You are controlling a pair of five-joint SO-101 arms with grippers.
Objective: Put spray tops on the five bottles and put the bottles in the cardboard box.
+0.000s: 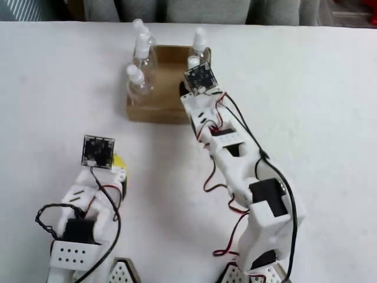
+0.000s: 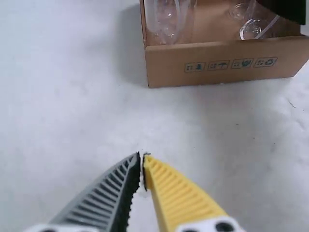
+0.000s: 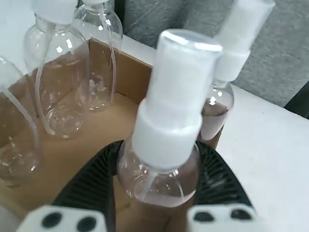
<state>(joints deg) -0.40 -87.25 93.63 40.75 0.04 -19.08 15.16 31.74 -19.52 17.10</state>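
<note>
The right hand (image 3: 159,164) pinches an upright spray bottle (image 3: 166,116), long axis vertical, down inside the cardboard box (image 3: 133,72) beside four other capped bottles (image 3: 58,92); the left hand (image 2: 142,164), pressed together, sits apart over the bench (image 2: 58,96)

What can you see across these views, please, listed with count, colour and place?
cardboard box: one, brown, at the middle of the table's far side.
standing bottles: four, clear with white spray tops, inside the box.
held bottle: one, clear with a white spray top, at the box's edge nearest the right arm; its base is hidden.
table: one, white, under everything.
backdrop: grey, beyond the table's far edge.
arms: two, white with black motors and red and black wires, at the near side.
left hand: one, grey and yellow fingers, shut and empty, over the table in front of the box.
right hand: one, black fingers, shut on the held bottle.
</note>
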